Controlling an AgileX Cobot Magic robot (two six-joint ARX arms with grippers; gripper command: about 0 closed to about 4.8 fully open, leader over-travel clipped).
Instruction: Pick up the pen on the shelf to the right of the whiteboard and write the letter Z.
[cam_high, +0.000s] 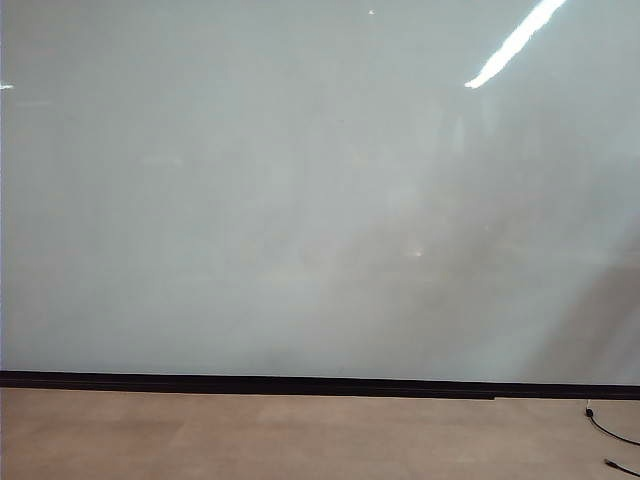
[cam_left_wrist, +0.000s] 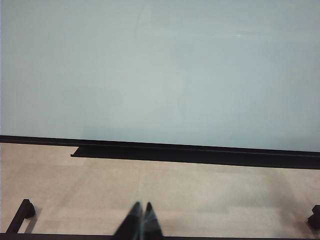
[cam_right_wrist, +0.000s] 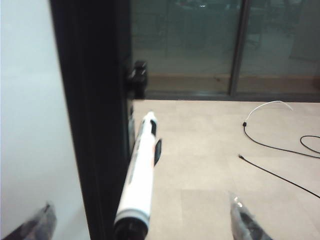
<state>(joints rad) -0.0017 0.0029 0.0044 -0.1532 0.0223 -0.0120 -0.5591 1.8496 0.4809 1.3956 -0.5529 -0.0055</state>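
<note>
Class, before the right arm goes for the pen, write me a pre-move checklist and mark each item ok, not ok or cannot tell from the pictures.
1. Right gripper open: ok. Its fingers stand wide apart.
2. The pen lies between those fingers: ok. In the right wrist view it sits in the gap, beside the whiteboard's black frame.
3. Fingers touching the pen: not ok, a gap shows on both sides.
4. Whiteboard blank, no Z yet: ok.
5. Left gripper out of the way: ok. It is shut, low in front of the board.
6. Black cable clear of the pen: ok, it lies apart on the floor.
</note>
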